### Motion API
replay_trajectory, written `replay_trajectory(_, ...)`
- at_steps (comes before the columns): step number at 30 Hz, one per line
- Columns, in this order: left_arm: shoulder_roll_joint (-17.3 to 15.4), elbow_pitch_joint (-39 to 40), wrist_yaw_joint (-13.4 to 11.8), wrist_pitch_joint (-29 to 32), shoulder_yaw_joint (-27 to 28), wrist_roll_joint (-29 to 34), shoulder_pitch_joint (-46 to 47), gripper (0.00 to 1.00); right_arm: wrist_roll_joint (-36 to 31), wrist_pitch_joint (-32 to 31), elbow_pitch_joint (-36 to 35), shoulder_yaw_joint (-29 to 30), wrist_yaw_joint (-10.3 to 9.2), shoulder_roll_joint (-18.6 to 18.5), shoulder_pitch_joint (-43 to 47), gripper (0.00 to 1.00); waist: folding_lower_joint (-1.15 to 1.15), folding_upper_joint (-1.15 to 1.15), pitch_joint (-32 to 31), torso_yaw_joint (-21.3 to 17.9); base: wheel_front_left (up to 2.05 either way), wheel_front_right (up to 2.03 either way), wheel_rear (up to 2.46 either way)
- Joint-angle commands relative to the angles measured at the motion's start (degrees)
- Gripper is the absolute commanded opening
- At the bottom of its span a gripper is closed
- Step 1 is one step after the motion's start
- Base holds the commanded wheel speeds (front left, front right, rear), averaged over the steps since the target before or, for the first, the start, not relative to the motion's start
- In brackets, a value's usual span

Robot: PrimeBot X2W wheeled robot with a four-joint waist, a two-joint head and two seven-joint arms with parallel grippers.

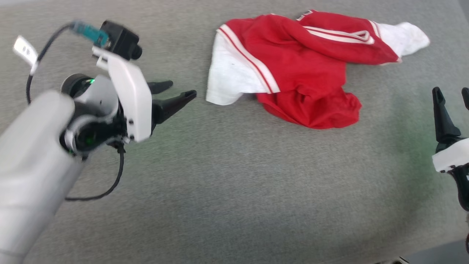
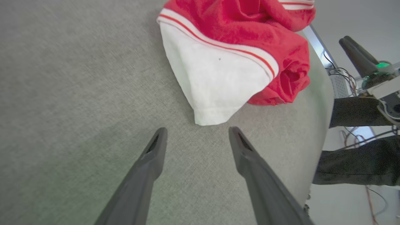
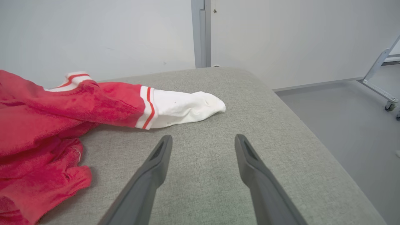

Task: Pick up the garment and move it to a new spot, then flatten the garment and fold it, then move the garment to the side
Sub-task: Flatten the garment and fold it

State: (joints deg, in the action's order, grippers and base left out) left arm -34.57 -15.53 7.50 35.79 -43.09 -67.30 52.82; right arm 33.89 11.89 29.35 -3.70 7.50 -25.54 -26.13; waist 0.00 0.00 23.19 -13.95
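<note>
The garment (image 1: 304,69), a red jersey with white sleeves and striped trim, lies crumpled on the grey padded surface (image 1: 234,183) at the far middle. My left gripper (image 1: 179,90) is open to the left of it, fingers pointing at the near white sleeve (image 2: 215,84), with a small gap between. In the left wrist view the left gripper (image 2: 197,132) holds nothing. My right gripper (image 1: 451,93) stands open at the right edge, apart from the garment. In the right wrist view the right gripper (image 3: 203,140) is empty, just short of the other white sleeve (image 3: 184,107).
The padded surface ends at a rounded edge (image 3: 300,125), with grey floor (image 3: 350,118) beyond. A pale wall (image 3: 93,34) rises behind. A wheeled metal frame (image 3: 379,81) stands on the floor. Dark legs of a person (image 2: 359,137) and cables (image 2: 340,78) show past the surface edge.
</note>
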Motion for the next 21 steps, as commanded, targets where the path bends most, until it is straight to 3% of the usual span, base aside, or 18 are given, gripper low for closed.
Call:
replay_trajectory(1, 0.9, -2.1, 0.0, 3.1, -0.1, -2.7, 1.7, 1.00, -0.8, -0.5, -1.2, 0.5, -0.02, 1.0, 0.8, 1.00, 0.00, 0.00, 1.1, -1.5, 0.00, 0.00, 0.00)
replay_trajectory(7, 3.9, -9.4, -0.5, 10.8, -0.1, -7.6, 6.7, 1.00, -3.8, -2.4, -4.5, 2.9, -0.02, 3.5, 2.1, 1.00, 0.00, 0.00, 3.2, -4.0, 0.00, 0.00, 0.00)
replay_trajectory(17, 7.7, -18.8, -0.6, 15.0, -3.9, -5.2, 11.3, 1.00, -7.3, -5.0, -9.4, 4.6, -0.02, 8.1, 3.0, 1.00, 0.00, 0.00, 6.4, -6.9, 0.00, 0.00, 0.00)
replay_trajectory(18, 8.0, -19.3, -0.7, 15.2, -4.0, -5.4, 11.3, 0.94, -7.5, -5.2, -9.9, 4.7, -0.02, 8.4, 3.0, 1.00, 0.00, 0.00, 6.6, -7.0, 0.00, 0.00, 0.00)
replay_trajectory(19, 8.4, -19.7, -0.5, 15.5, -3.9, -6.2, 11.3, 0.60, -7.7, -5.5, -10.2, 4.8, -0.02, 8.5, 3.1, 1.00, 0.00, 0.00, 6.7, -7.1, 0.00, 0.00, 0.00)
replay_trajectory(20, 8.7, -20.0, -0.4, 15.6, -3.5, -7.1, 11.4, 0.11, -8.0, -5.8, -10.6, 5.0, -0.02, 8.7, 3.1, 1.00, 0.00, 0.00, 6.8, -7.1, 0.00, 0.00, 0.00)
replay_trajectory(21, 8.9, -20.3, -0.3, 15.6, -3.4, -7.4, 11.7, 0.00, -8.1, -5.8, -11.0, 5.2, -0.02, 8.7, 3.2, 1.00, 0.00, 0.00, 6.8, -7.0, 0.00, 0.00, 0.00)
